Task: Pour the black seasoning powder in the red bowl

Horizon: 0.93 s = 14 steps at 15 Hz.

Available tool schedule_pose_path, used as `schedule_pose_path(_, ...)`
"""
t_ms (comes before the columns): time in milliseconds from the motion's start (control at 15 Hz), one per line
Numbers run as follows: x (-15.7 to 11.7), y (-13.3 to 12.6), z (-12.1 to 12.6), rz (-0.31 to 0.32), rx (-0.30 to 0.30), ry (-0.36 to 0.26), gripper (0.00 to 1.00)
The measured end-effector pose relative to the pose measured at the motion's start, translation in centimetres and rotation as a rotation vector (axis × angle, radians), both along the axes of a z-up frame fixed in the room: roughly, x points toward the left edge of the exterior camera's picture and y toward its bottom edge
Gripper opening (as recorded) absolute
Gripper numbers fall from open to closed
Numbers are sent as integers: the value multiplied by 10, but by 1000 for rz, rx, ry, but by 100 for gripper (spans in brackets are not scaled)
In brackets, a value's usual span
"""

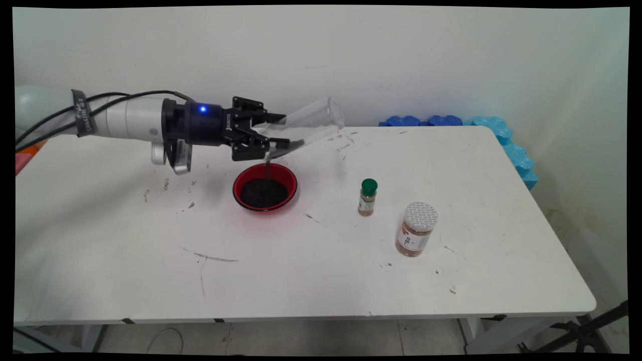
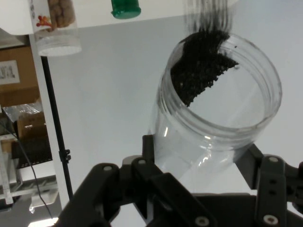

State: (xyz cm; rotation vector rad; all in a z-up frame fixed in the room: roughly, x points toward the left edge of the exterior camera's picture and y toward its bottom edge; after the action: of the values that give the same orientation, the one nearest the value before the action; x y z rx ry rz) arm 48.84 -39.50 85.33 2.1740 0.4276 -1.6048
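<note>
the black gripper (image 1: 281,131) is clamped on a tilted clear plastic jar (image 1: 306,125), dark granules (image 2: 201,64) streaming from its mouth into the red bowl (image 1: 265,186) just below, left of two spice bottles. holding the mouth over the bowl's centre and tipping gradually looks wise, since a faster tilt could scatter grains across the white table (image 1: 311,271).

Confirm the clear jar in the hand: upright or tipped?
Tipped. The clear jar lies nearly sideways in the hand, mouth lowered over the red bowl, dark grains streaming from its rim.

Standing against a plain white wall (image 1: 321,55).
Scuffed white rectangular table (image 1: 311,271) spanning the room, wavy blue foam padding (image 1: 506,138) lining its far right corner, tiled floor (image 1: 311,338) showing beneath.
</note>
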Motion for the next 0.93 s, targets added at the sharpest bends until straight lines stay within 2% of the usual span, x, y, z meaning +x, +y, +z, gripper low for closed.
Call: schedule_pose_path(933,-6,-5,0,24,-10,61,0)
